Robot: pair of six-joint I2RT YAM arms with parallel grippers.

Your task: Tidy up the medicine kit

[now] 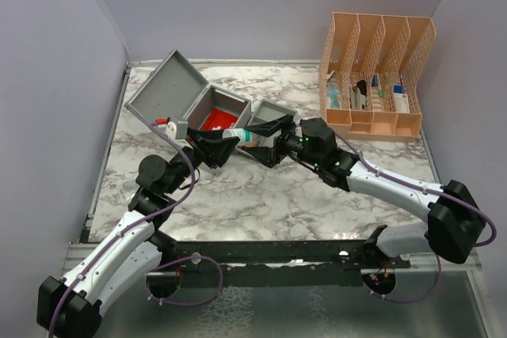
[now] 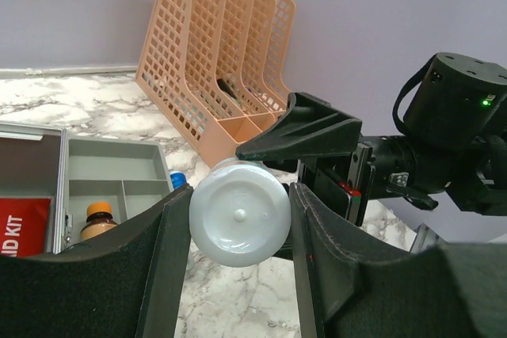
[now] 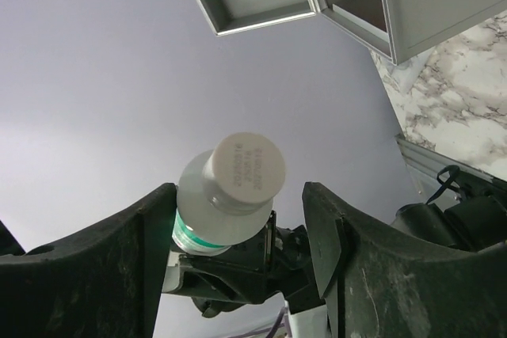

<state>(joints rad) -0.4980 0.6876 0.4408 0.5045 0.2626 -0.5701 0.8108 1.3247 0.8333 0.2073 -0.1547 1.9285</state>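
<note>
A white bottle (image 1: 242,135) with a green band hangs level above the table, just in front of the medicine kit (image 1: 178,85). My left gripper (image 1: 226,145) is shut on the bottle's base end (image 2: 240,223), both pads against its sides. My right gripper (image 1: 265,137) faces it from the right, open, its fingers either side of the cap end (image 3: 242,168). There the bottle lies against the left finger (image 3: 135,251), with a gap to the right one. The kit stands open, lid tilted back, its grey divided tray (image 1: 273,110) beside it.
A red first aid pouch (image 1: 215,120) lies in the case. The tray (image 2: 119,165) holds a brown bottle with an orange cap (image 2: 99,219); a blue-capped item (image 2: 177,180) stands just beside it. A peach slotted organizer (image 1: 372,77) with medicine boxes stands at the back right.
</note>
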